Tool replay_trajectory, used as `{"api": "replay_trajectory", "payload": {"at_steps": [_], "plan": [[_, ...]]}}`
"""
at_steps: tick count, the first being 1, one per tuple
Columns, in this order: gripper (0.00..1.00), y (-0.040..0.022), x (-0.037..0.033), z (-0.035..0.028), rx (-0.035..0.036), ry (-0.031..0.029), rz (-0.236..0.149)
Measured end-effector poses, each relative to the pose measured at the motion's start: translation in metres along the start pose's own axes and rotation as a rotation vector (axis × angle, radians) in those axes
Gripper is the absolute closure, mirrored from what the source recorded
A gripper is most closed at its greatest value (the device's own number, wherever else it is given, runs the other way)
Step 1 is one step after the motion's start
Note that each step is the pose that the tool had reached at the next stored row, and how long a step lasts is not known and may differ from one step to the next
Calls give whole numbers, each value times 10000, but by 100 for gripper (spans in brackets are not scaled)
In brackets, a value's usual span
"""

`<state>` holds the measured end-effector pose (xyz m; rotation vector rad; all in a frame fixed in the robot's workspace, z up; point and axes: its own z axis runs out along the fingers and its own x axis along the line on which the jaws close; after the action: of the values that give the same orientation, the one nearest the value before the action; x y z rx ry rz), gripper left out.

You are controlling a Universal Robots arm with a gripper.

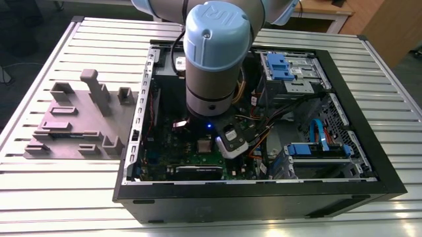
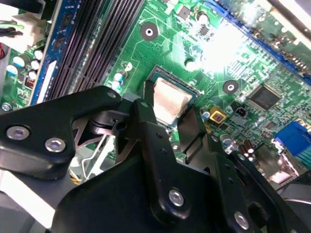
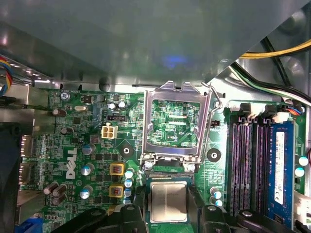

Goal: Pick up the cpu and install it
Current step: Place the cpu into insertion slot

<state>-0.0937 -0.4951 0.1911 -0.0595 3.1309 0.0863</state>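
The cpu (image 3: 168,203) is a small square chip with a silvery top, lying flat and level in the motherboard socket (image 2: 192,92). My gripper (image 3: 168,198) stands over it, with one black finger (image 2: 148,131) against one side of the chip and the other against the opposite side. In the second wrist view the cpu (image 2: 170,99) shows between the two fingertips of the gripper (image 2: 167,110). The socket's metal load plate (image 3: 175,121) is flipped open beside the chip. In the exterior view the arm (image 1: 214,64) reaches down into the open computer case (image 1: 264,190).
Dark memory slots (image 3: 250,165) and a blue memory stick (image 3: 282,170) run close to the socket. Yellow and black cables (image 3: 279,53) hang near the case wall. Capacitors (image 3: 87,170) dot the board. A grey fixture block (image 1: 79,123) sits on the slatted table at the exterior view's left.
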Motion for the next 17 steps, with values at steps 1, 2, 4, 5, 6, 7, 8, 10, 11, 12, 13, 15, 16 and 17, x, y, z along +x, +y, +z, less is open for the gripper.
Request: {"api": "replay_trajectory", "payload": {"at_steps": [1,2,4,5,6,7,8,10,11,12,13,15,16,17], "plan": [[56,0,3,1,-3,-1,0],[56,0,4,1,-4,-2,0],[56,-2,4,0,0,-1,14],[56,-2,4,0,1,-1,16],[56,-3,5,0,1,-1,17],[56,-3,5,0,1,-1,17],[56,-3,5,0,1,-1,17],[56,-3,5,0,1,-1,17],[56,-3,4,0,1,-1,17],[56,-3,5,1,1,-1,17],[56,-3,5,1,1,-1,17],[55,-3,4,6,-1,-3,17],[55,-3,4,9,-3,-4,17],[48,-3,4,12,-1,-3,17]]}}
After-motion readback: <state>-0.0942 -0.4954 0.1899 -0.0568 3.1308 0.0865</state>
